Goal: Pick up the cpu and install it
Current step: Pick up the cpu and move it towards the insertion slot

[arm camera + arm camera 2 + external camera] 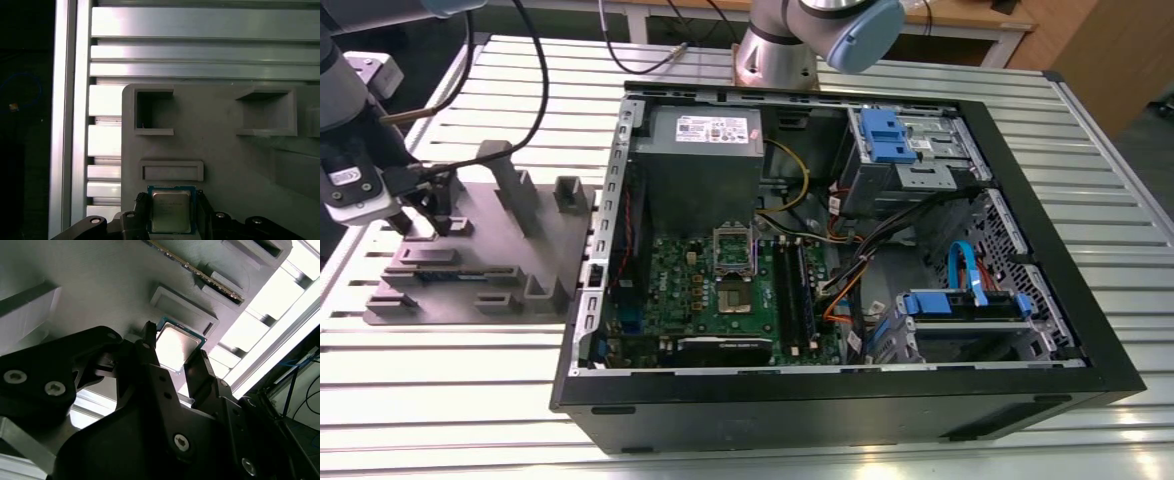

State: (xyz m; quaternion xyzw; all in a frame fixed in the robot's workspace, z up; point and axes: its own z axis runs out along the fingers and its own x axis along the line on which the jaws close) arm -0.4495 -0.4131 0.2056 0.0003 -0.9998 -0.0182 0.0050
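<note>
First wrist view: cpu [171, 212] clamped inside the end effector [171, 201].

A robotics lab: a slotted aluminium bench [454, 400], an opened computer case [854, 405], a grey parts fixture [494, 245].

A slatted aluminium table [454, 400] is spread across the whole scene, and pretty harsh glare is thrown off its ribs in the first wrist view. Behind it, a wooden cabinet [1107, 55] and a white-framed bench [961, 35] are parked, with dark floor [1158, 150] glimpsed alongside.
</note>
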